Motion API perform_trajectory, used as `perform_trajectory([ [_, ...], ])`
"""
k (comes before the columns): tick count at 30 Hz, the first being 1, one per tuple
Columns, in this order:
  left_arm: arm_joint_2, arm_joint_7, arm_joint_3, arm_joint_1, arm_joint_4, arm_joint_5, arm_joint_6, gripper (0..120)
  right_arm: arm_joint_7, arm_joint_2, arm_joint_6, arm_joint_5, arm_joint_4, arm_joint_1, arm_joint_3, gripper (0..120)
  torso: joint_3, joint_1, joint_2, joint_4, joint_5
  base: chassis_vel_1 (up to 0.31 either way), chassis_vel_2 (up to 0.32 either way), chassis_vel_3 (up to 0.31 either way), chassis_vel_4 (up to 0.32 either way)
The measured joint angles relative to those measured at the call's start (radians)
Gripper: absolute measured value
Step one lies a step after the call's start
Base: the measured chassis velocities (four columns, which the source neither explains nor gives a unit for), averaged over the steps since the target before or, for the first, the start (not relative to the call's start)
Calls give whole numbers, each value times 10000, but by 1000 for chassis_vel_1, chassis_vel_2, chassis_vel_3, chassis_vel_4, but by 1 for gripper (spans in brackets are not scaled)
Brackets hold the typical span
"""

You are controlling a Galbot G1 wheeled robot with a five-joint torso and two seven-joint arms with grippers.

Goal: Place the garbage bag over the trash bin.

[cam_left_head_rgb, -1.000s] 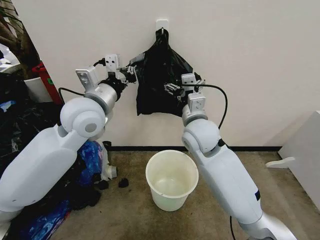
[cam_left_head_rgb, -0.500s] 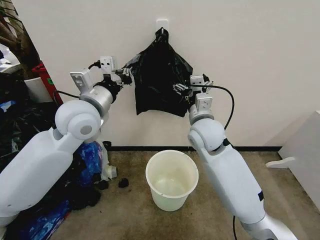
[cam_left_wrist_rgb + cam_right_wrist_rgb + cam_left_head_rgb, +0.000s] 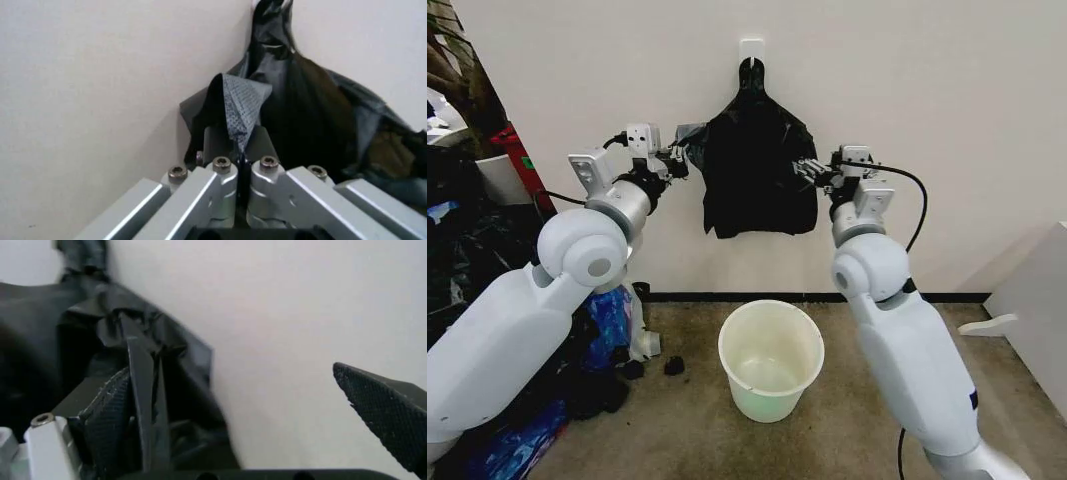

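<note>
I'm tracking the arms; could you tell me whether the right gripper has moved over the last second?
Yes: the right gripper moved rightward, away from the white wall hook.

We seem to be in a storage corner or utility room: a bare white wall (image 3: 947, 120) with a dark baseboard (image 3: 927, 297) meets a worn concrete floor (image 3: 677, 430). Left of the white bucket (image 3: 771, 359), stuffed black sacks (image 3: 477, 260) and blue bags (image 3: 612, 315) pile up.

Black garbage bag (image 3: 760, 175), white trash bin (image 3: 771, 360)
</note>
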Motion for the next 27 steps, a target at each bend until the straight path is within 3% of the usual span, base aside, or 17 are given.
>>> perform_trajectory([
  [9, -46, -3, 202, -285, 9, -53, -19, 0, -802, -255, 238, 503, 1198, -731, -743, 100, 0, 0, 0, 0, 3, 0, 0, 0, 0],
  [15, -25, -12, 262, -366, 4, -87, -23, 0, -2554, -560, 491, -2391, 1217, -326, -1329, 100, 0, 0, 0, 0, 0, 0, 0, 0, 0],
  [20, 14, -16, 263, -389, -14, -110, -23, 0, -3067, -743, 489, -3932, 885, 36, -1699, 100, 1, 0, 0, 2, 0, 0, 0, 0, 0],
  [27, 32, -16, 227, -385, -28, -127, -23, 0, -3954, -900, -400, -5748, 889, 381, -2064, 97, 1, 0, 0, 0, 1, 0, 0, 0, 0],
])
